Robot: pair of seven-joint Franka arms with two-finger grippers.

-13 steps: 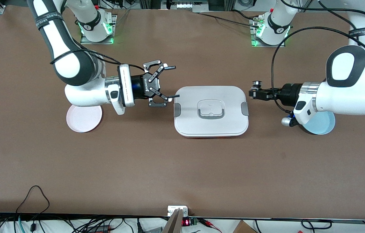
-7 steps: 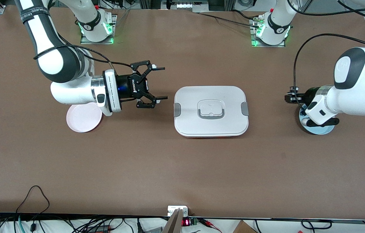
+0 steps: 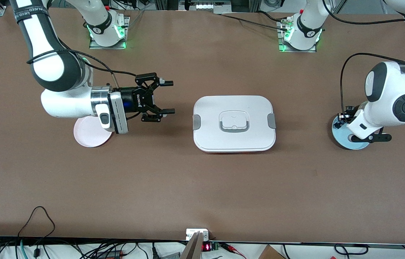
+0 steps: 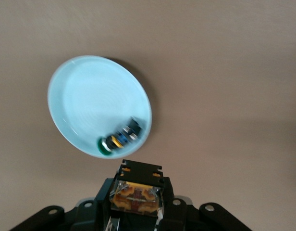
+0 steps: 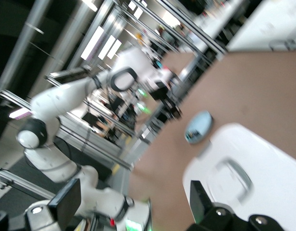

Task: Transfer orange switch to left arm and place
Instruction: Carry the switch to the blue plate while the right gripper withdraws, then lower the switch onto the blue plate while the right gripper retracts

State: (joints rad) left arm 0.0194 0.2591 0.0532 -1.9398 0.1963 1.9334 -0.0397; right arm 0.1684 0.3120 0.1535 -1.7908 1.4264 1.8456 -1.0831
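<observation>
The orange switch [image 4: 137, 196], black with an orange and tan rear, sits between the fingers of my left gripper [image 4: 137, 190]. That gripper [image 3: 342, 117] hangs over the edge of the light-blue plate [image 3: 346, 142], pointing down, mostly hidden by the wrist in the front view. The white box [image 3: 209, 108] lies in the middle of the table and also shows in the right wrist view [image 5: 263, 163]. My right gripper [image 3: 171, 97] is open and empty, held level between the pink plate [image 3: 85, 136] and the box, pointing at the box.
A small blue-and-black part with a green tip [image 4: 119, 139] lies in the light-blue plate [image 4: 85, 96]. Both arm bases [image 3: 107, 30] stand along the table edge farthest from the front camera. Cables lie along the nearest edge.
Both grippers drew back from the box. My left gripper carried the switch to over the light-blue plate and turned downward. My right gripper stayed open and moved toward the pink plate.
</observation>
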